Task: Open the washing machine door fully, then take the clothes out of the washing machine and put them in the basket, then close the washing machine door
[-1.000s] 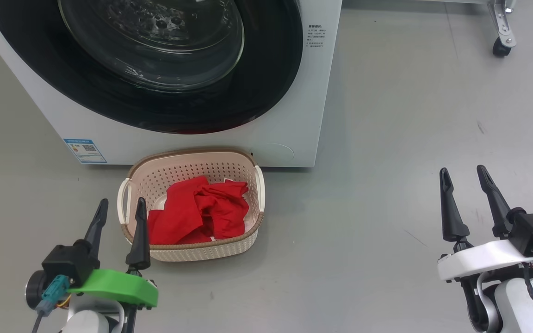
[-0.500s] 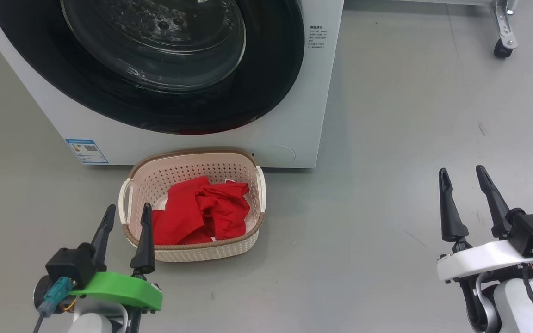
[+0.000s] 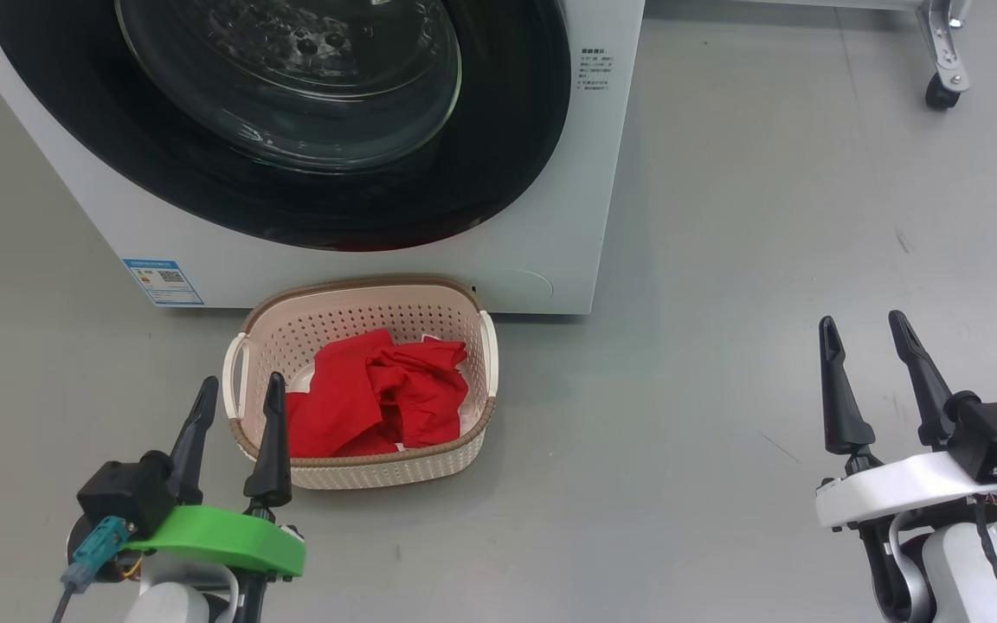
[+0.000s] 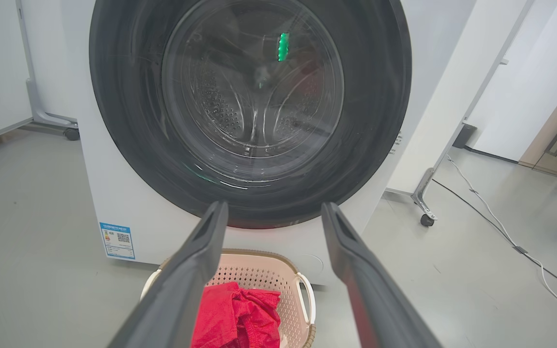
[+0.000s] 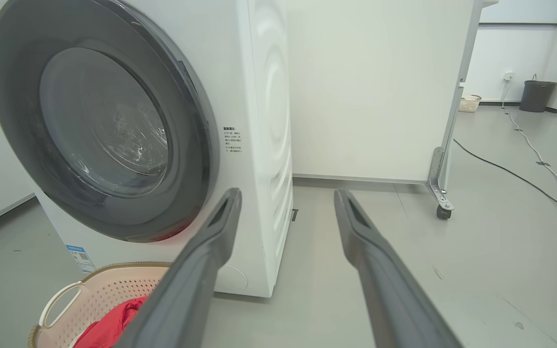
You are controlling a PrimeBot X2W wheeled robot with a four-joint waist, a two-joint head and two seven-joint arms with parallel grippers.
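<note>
- Red clothes (image 3: 377, 394), a sliver of white trim at the edges, crumpled in one heap inside the cream basket (image 3: 377, 474), mostly toward its near side.
- Basket with perforated walls and a brown woven-look rim, standing on the grey floor (image 3: 723, 389) just in front of the washing machine (image 3: 607, 173), directly beneath the door.
- Round door (image 3: 516, 156), a glossy black ring around bulging clear glass, shut flush against the white front.
- Dimpled steel drum (image 4: 254, 111) visible through the glass in the left wrist view.
- Small blue label (image 3: 163, 281) low on the left of the front panel.
- Left fingers (image 3: 273, 433), on a green mount, spread wide and holding nothing, pointing toward the machine beside the basket's near left corner. One finger crossing the rim in the head view; touching or not, impossible to tell.
- Right fingers (image 3: 836, 398), on a white mount, likewise spread wide and empty, over bare floor to the right of the machine, well apart from the basket.
- Caster wheel (image 3: 938, 91) of a metal frame at the far right.
- Cable (image 4: 501, 232) trailing across the floor in the left wrist view.
</note>
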